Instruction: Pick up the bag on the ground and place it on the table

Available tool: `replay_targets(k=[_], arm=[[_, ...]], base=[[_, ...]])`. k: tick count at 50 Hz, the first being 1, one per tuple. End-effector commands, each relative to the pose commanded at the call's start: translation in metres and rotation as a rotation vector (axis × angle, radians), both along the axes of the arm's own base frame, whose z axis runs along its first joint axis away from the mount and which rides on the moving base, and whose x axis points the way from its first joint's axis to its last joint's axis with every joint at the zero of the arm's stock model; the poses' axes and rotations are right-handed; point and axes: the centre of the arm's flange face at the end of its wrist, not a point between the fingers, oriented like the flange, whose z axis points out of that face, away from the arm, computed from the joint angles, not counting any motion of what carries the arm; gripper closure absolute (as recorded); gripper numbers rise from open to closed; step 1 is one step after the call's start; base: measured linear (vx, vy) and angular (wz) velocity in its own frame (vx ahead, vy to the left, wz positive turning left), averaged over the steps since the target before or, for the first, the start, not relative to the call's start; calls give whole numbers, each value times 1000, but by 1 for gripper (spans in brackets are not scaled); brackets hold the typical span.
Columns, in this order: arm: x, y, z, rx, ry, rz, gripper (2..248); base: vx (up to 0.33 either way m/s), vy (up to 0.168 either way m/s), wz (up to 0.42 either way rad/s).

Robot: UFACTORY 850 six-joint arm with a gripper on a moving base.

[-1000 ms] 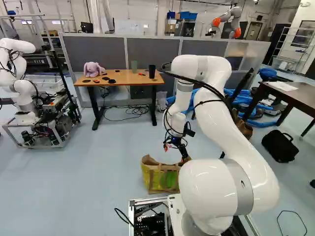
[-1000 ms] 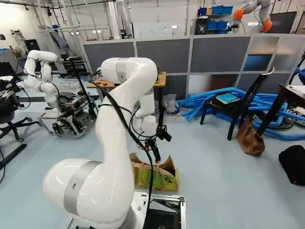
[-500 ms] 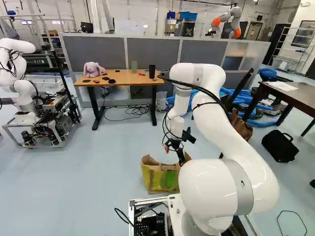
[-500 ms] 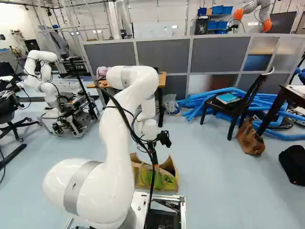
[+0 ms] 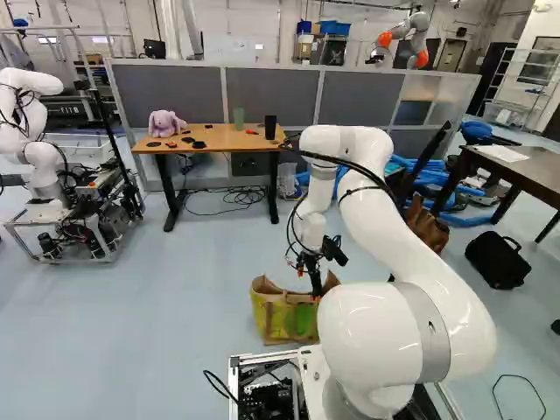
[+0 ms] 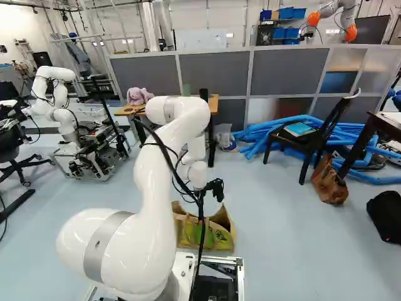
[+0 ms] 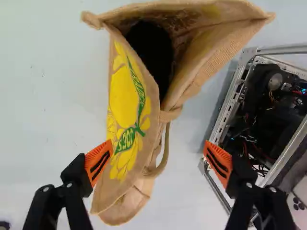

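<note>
Pale floor [image 5: 131, 350] holds the upright bag [image 5: 273, 322], seemingly longest crosswise, end effector [image 5: 317, 293] spread wide.

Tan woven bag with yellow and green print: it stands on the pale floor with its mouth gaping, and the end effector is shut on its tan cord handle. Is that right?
Not quite: the end effector is open. The wrist view shows its orange pads wide apart, not gripping the tan cord handle. The bag does stand on the pale floor, mouth gaping.

The bag [image 5: 284, 317] stood on the floor [image 5: 175, 332] below the gripper [image 5: 316, 294], a table [image 5: 229, 139] beyond to the left, a chair [image 6: 291, 142] beyond to the right.
</note>
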Motion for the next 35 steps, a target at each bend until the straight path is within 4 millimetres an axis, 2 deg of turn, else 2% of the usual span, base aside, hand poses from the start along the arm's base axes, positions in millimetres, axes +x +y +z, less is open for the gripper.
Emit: replay_targets(k=[14, 35], arm=[[2, 0, -22, -21, 11, -128, 3], [4, 0, -54, -23, 22, -144, 3]], base=[[0, 0, 0], [0, 0, 0]])
